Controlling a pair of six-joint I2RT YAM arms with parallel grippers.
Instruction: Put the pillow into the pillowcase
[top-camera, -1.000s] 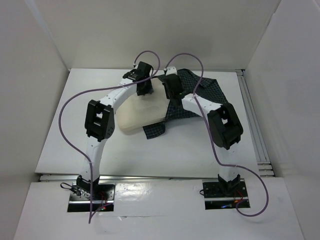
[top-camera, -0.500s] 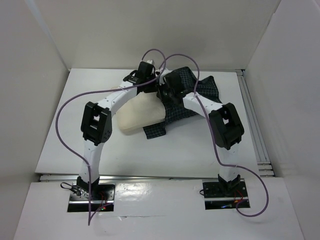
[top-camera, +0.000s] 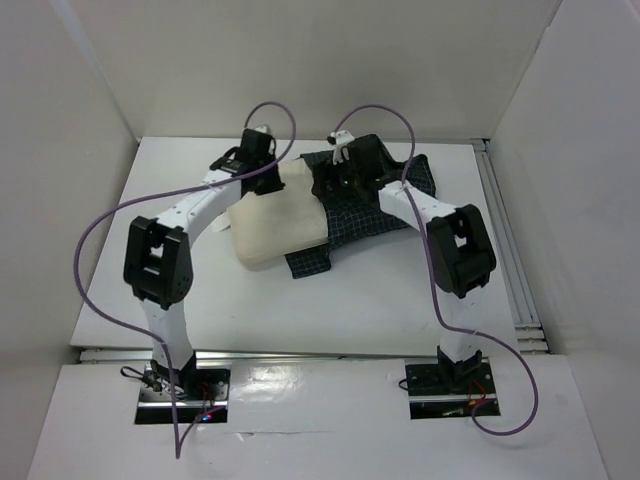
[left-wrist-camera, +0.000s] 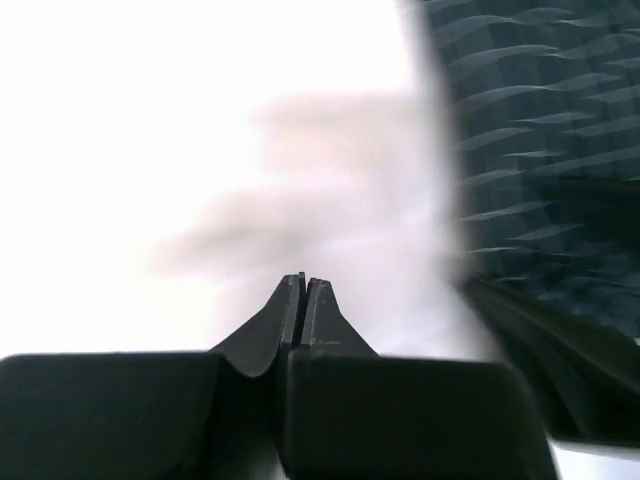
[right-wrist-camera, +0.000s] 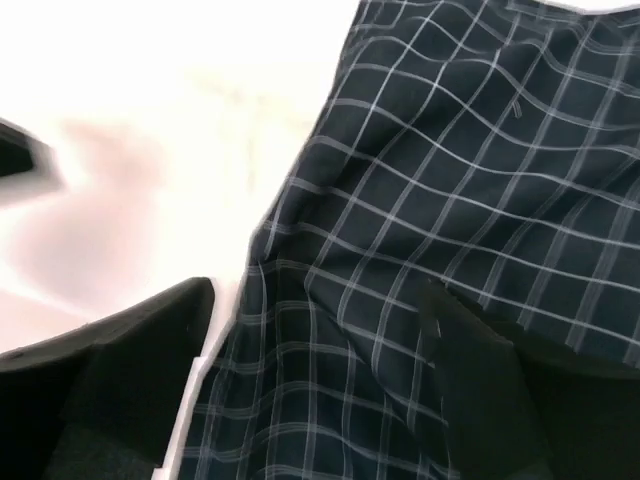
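The cream pillow (top-camera: 272, 228) lies on the table with its right side inside the dark navy checked pillowcase (top-camera: 392, 200). My left gripper (top-camera: 263, 187) hovers at the pillow's far left corner; in the left wrist view its jaws (left-wrist-camera: 304, 283) are pressed together with nothing visible between them, over blurred white, with the pillowcase (left-wrist-camera: 545, 140) to the right. My right gripper (top-camera: 328, 187) is over the pillowcase's opening edge. In the right wrist view it (right-wrist-camera: 320, 320) stands open, checked pillowcase (right-wrist-camera: 430, 210) lying beneath and between its fingers (right-wrist-camera: 150, 350), pillow (right-wrist-camera: 150, 110) at the left.
A corner of the pillowcase (top-camera: 310, 262) sticks out under the pillow's near edge. White walls close in the table (top-camera: 150, 290) at the back and both sides. Purple cables loop above both wrists.
My left gripper closed and swung to the left, off the pillowcase edge to the pillow's far left corner. My right gripper opened, letting go of the pillowcase.
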